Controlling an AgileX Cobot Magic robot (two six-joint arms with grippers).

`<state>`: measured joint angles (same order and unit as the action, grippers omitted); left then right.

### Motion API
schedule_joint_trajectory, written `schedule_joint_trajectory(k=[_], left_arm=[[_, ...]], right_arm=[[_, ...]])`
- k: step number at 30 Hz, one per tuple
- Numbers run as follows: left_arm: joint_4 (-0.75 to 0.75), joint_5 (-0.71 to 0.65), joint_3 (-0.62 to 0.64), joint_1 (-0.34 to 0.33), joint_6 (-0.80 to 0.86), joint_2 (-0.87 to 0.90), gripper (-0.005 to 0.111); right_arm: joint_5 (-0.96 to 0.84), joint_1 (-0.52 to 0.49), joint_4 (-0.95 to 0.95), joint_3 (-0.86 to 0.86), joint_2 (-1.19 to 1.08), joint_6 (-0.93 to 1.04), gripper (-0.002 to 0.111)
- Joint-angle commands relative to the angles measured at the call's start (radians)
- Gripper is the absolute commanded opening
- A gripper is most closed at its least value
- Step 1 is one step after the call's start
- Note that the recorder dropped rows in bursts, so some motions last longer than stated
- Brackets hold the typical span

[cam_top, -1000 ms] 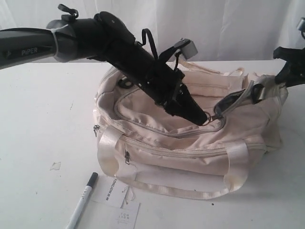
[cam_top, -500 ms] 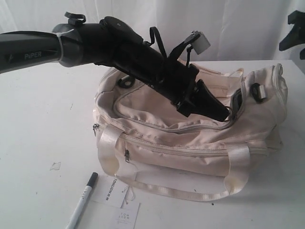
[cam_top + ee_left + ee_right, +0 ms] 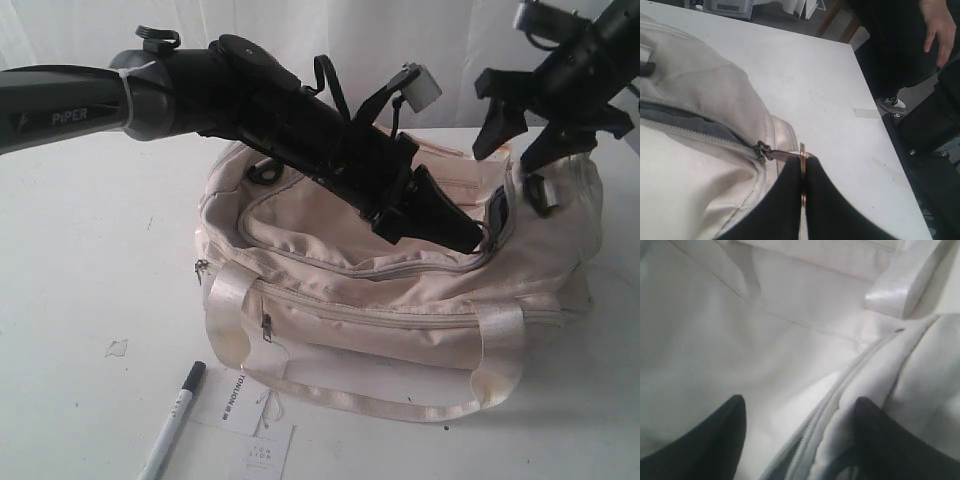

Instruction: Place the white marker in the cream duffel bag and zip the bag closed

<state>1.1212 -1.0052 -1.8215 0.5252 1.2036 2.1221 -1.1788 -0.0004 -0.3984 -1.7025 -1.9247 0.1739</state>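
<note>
The marker [image 3: 172,420] on the tabletop [image 3: 80,260] is cut off at its lower end by the exterior view's bottom edge; its print cannot be read. The zip pull's [image 3: 774,154] ring is largely hidden between the left fingers [image 3: 782,210]. The bag [image 3: 715,325] is blurred in the right wrist view.

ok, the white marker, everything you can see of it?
The white marker is a slim white barrel with small dark print and a black cap, plastic by the look. It lies flat on the white table, slanted, cap end toward the cream duffel bag but outside it, close beside the paper tags; contact with them cannot be told. Its tail end runs off the picture's edge. Nothing holds it.
</note>
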Motion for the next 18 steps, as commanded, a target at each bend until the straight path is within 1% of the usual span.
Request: schedule_joint_trajectory(k=[1, 3, 5, 10, 12, 18], left_arm=[[0.037, -0.007, 0.007, 0.006, 0.005, -0.017, 0.0], [0.039, -0.007, 0.007, 0.006, 0.005, -0.017, 0.0], [0.038, -0.012, 0.007, 0.006, 0.005, -0.017, 0.0], [0.038, -0.011, 0.007, 0.006, 0.005, -0.017, 0.0], [0.038, -0.011, 0.007, 0.006, 0.005, -0.017, 0.0], [0.036, -0.02, 0.007, 0.006, 0.005, -0.017, 0.0]], right_arm=[[-0.042, 0.038, 0.093, 0.005, -0.064, -0.055, 0.059], [-0.042, 0.041, 0.105, 0.005, -0.084, -0.063, 0.055], [-0.042, 0.041, 0.107, 0.005, -0.092, -0.063, 0.047], [-0.039, 0.041, 0.142, 0.005, -0.092, -0.046, 0.011], [-0.029, 0.041, 0.147, 0.005, -0.092, -0.04, 0.0], [0.021, 0.039, 0.184, 0.005, -0.092, -0.038, 0.0]])
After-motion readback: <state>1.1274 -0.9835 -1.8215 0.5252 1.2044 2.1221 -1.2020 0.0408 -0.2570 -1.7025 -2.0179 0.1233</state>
